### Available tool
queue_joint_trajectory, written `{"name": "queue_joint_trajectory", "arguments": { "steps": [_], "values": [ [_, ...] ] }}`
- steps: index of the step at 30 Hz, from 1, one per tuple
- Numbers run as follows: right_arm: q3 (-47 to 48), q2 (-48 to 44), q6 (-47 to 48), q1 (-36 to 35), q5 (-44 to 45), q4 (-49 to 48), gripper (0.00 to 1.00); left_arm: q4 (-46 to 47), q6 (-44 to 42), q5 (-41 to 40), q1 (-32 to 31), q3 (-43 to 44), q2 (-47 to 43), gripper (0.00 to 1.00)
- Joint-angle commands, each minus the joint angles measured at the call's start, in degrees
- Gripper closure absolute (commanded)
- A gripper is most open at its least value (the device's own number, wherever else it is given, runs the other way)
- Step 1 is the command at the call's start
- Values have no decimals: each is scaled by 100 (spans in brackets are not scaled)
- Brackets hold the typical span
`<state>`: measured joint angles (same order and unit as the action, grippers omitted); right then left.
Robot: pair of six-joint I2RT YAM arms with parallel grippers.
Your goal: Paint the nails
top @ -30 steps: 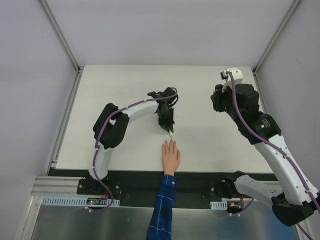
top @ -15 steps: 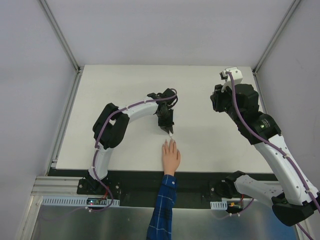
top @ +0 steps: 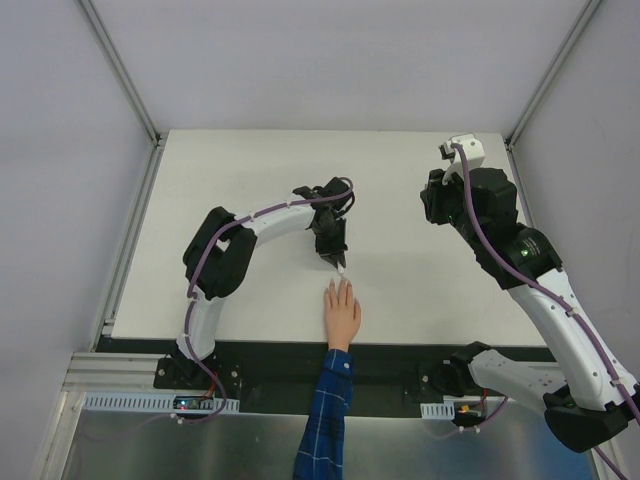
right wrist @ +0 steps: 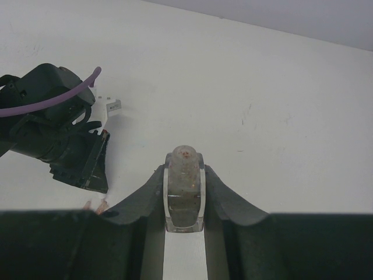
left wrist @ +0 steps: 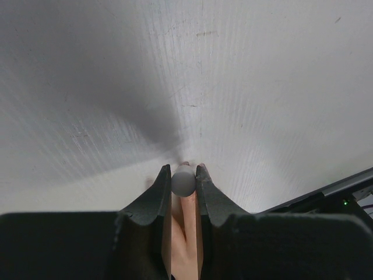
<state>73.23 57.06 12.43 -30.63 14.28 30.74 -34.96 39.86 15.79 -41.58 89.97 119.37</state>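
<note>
Left end effector [left wrist: 183, 174] clenched on white cap [left wrist: 182, 183], just beyond hand [top: 341, 312] by desk's [top: 250, 170] near edge. Right end effector [right wrist: 185, 170] grasping bottle [right wrist: 184, 195], far right. Open desk leftward and beyond.

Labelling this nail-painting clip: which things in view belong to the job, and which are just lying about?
Job: mannequin hand, its nails; whitish brush cap in left claw; polish bottle in right claw.
Just there: table; blue plaid sleeve.
</note>
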Motion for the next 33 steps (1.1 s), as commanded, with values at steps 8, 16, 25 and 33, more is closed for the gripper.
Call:
{"name": "queue_joint_trajectory", "arguments": {
  "steps": [8, 16, 25, 33],
  "values": [
    [16, -142, -117, -30, -13, -218, 100, -178, 75, -129, -78, -138, -388, 100],
    [24, -133, -144, -39, -40, -209, 100, -169, 66, -164, -78, -191, -450, 100],
    [33, -125, -153, -48, -40, -209, 100, -152, 31, -208, -78, -165, -494, 100],
    [77, -151, -170, -39, 57, -174, 100, -318, -250, -559, -60, 476, -740, 100]
  ]
}}
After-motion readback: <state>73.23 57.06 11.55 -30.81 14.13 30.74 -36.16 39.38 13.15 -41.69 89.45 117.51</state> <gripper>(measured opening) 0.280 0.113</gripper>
